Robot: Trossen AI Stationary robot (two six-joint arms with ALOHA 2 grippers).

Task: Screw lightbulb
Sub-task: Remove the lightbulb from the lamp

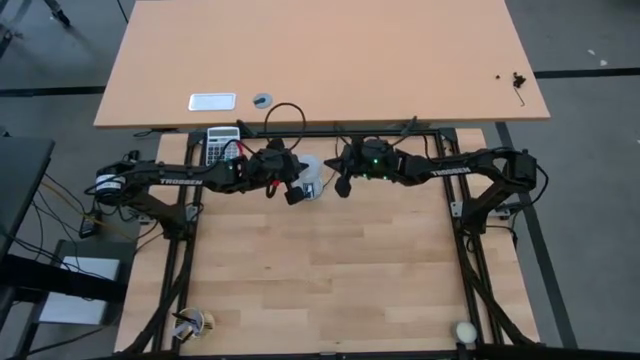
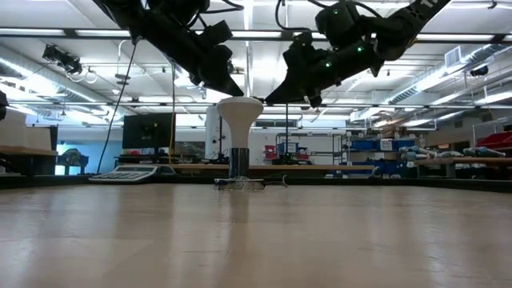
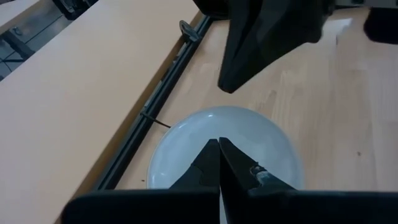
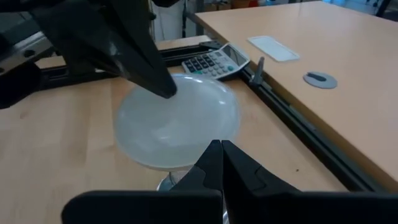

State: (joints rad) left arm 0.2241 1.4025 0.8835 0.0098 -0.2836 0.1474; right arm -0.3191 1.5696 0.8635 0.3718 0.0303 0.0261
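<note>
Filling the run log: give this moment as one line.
lightbulb: upright in socket | left gripper: shut, above bulb, apart | right gripper: shut, beside bulb, apart

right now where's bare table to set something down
The wood in front of the lightbulb is bare, bordered by the frame rails. It is crowded at the lightbulb, where the left gripper and right gripper hover, near the calculator.
</note>
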